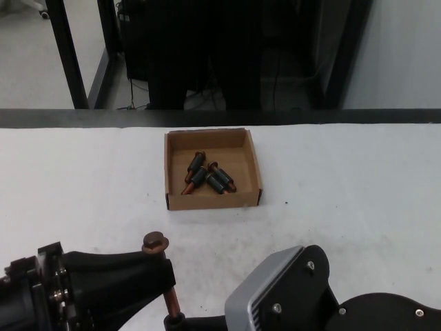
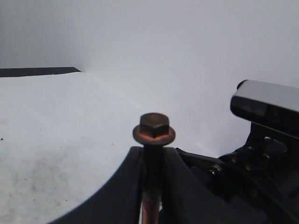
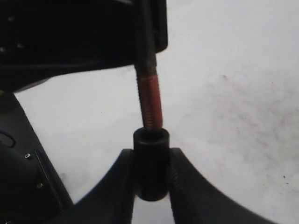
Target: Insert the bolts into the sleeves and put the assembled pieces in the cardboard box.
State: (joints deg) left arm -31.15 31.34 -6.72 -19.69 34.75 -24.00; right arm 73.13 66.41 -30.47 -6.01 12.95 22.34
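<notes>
Copper-coloured metal bolt with a flanged hexagonal head (image 2: 153, 128) stands head up, pinched by its shank between your left fingers (image 2: 119, 191). It is held over the near part of the white table (image 1: 358, 179), well apart from the box. Its tip meets the mouth of the short black cylindrical sleeve (image 3: 151, 163), which your right fingers (image 3: 117, 186) squeeze by its curved wall, open end up.

Your main risk is alignment. The bolt looks slightly off the sleeve's axis, so the ridged thread could catch on the rim instead of sliding down the bore. If you push then, the sleeve has only two contact lines on a smooth round wall. It may swivel, squirt out and roll away across the table. The bolt is gripped on its plain dark shank, so a hard push could also make it slide up through the left fingers. The two wrists sit very close together, so any sideways correction risks them knocking.

The thread is fine, reddish and bright; the head is dull and coppery. The sleeve is matte and thick-walled; you cannot tell rubber from plastic. Behind, the shallow brown cardboard box (image 1: 213, 201) holds several assembled pieces (image 1: 207, 178) lying across each other. The table surface is matte with faint dark specks.
</notes>
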